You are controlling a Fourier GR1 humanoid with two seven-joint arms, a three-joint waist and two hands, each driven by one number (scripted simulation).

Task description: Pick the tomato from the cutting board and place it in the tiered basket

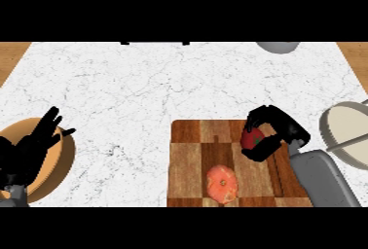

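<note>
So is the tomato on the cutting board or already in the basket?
On the board. The right hand is curled round the red tomato over the cutting board; the tiered basket sits apart at the right.

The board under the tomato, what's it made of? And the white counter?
The cutting board looks like wood: brown patchwork blocks with grain, matte. The counter looks like polished stone, maybe marble: white with thin grey veins.

Even, bright lighting is seen across the marble counter [144,92]; no glare. Only a faint shadow is cast beside the cutting board [188,160].
</note>
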